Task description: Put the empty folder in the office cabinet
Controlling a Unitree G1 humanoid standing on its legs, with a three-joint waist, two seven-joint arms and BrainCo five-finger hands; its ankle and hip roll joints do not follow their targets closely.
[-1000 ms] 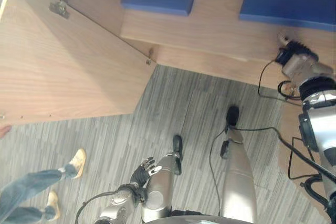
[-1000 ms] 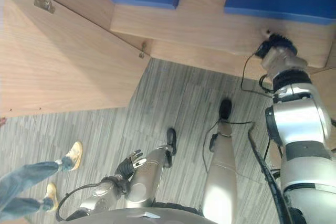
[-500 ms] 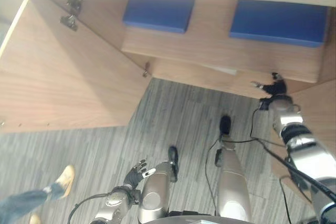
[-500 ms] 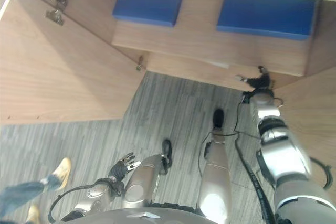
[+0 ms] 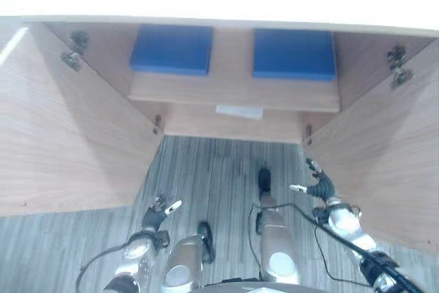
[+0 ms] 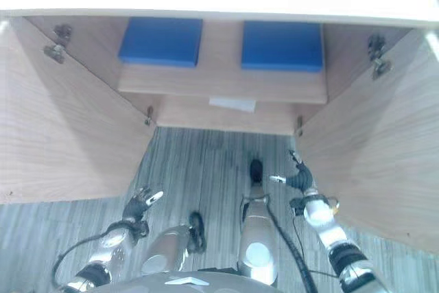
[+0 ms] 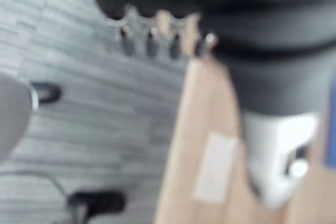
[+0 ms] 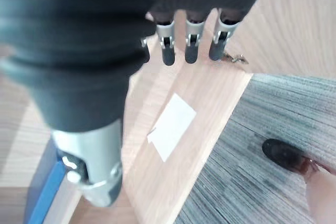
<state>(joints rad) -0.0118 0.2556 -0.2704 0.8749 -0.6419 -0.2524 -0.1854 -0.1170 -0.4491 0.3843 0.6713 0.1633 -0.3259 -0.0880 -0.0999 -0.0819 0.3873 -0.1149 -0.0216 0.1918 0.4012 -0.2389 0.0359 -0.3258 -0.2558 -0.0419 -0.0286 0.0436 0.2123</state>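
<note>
Left eye view is showing the office cabinet (image 5: 233,94) standing open ahead, its two doors swung out to the left and right, and two blue folders lying flat on the upper shelf: the left blue folder (image 5: 171,49) and the right blue folder (image 5: 293,53), side by side with a bare strip of shelf between them. On the lower shelf a white sheet (image 5: 239,111) is lying set back from the front edge, its long side running left to right.

Both hands are hanging low and near, well apart from the shelves, so the folders are lying far from them and higher up. The left hand (image 5: 158,209) is showing relaxed, spread fingers over the grey floor (image 5: 206,162) and is holding nothing. The right hand (image 5: 317,184) is likewise released, its fingers straight and empty in the right wrist view (image 8: 189,40), pointing toward the lower shelf and the white sheet.

Judging by position, each hand is sitting nearer the folder on its own side. Neither hand is carrying a folder, so the task's folder appears to be already resting inside the cabinet; which of the two it is cannot be told.
</note>
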